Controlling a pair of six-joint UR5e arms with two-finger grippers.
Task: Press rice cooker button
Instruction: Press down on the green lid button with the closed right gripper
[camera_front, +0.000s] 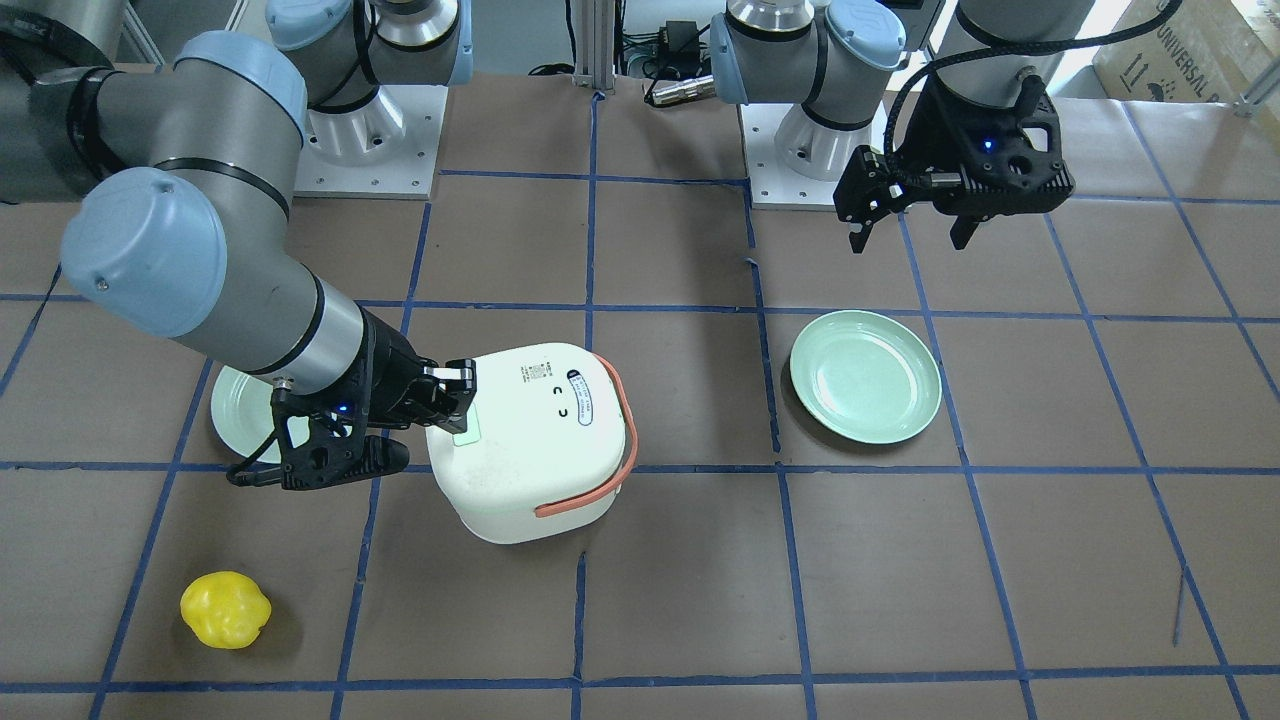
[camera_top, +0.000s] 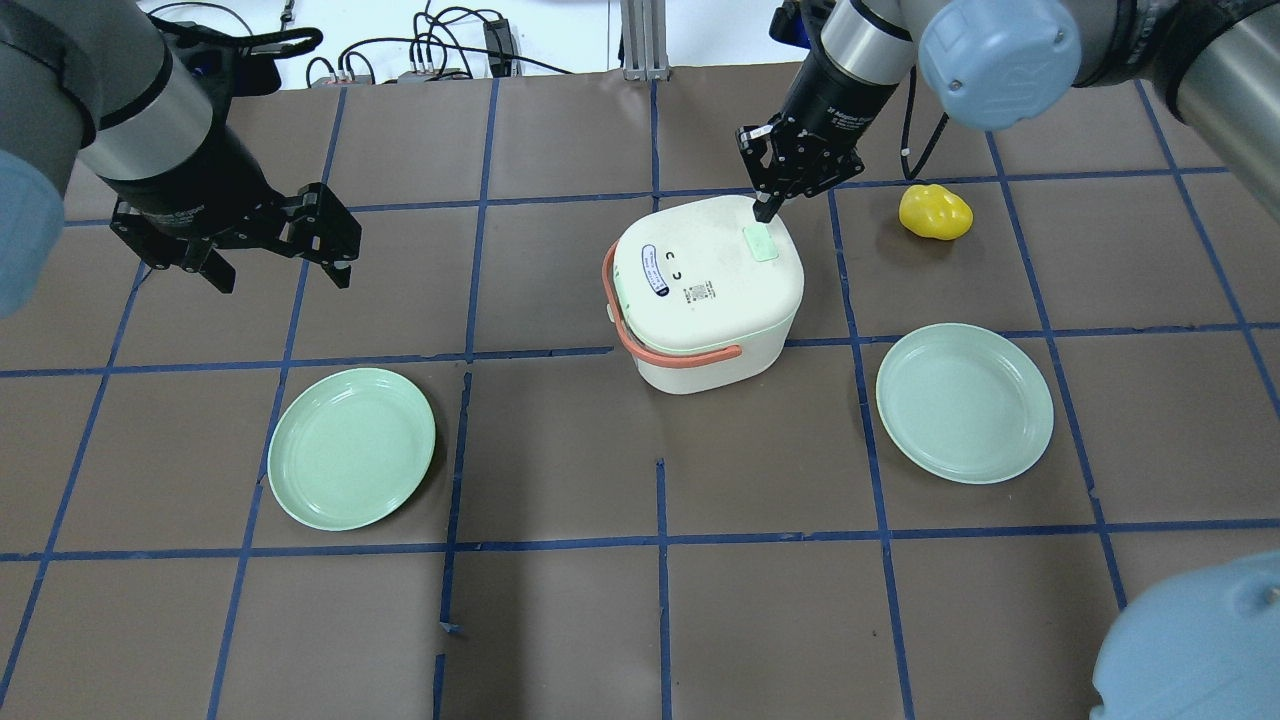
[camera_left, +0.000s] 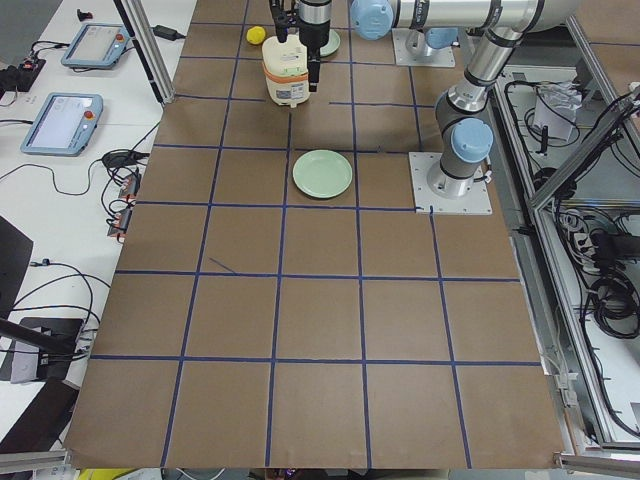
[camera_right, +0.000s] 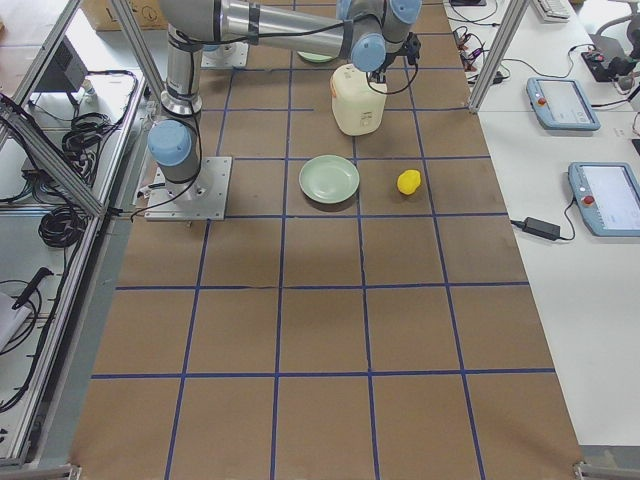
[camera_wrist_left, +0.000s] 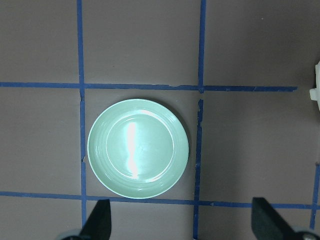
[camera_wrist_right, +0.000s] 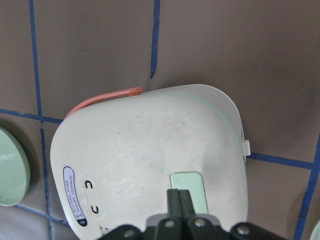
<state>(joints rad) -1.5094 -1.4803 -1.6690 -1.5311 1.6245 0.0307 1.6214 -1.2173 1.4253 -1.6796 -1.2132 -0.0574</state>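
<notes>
Rice cooker (camera_top: 710, 290): white, rounded-square, lid shut, standing upright near the middle of the desk (camera_top: 560, 620).
Handle (camera_top: 680, 352): salmon-orange, folded down around the rice cooker on the side towards the robot and on the robot's left.
Button (camera_top: 761, 242): pale mint-green rectangle on the rice cooker's lid, near the edge on the robot's right.
Lid marks: a dark-rimmed oval label, two small curved marks and a block of fine print, on the half of the rice cooker's lid away from the button; the print is too small to read.
Right jaws: closed with nothing between them and pointing down at the rice cooker's lid. The fingertips (camera_wrist_right: 178, 197) are pressed together at the button's edge. They seem to touch it, but contact cannot be confirmed.
Left jaws: spread wide and empty, in the air well apart from the rice cooker on the robot's left, fingertips (camera_top: 340, 272) pointing down.
Left plate (camera_top: 351, 447): mint-green, flat on the desk, left of the rice cooker and nearer the robot, above the left jaws in the wrist view.
Right plate (camera_top: 964, 402): mint-green, flat on the desk, near the rice cooker on its right but not touching it.
Yellow bell pepper (camera_top: 935, 211): on the desk to the right of the rice cooker, apart from it, level with its far edge.
Desk: brown surface with a grid of blue tape lines.
</notes>
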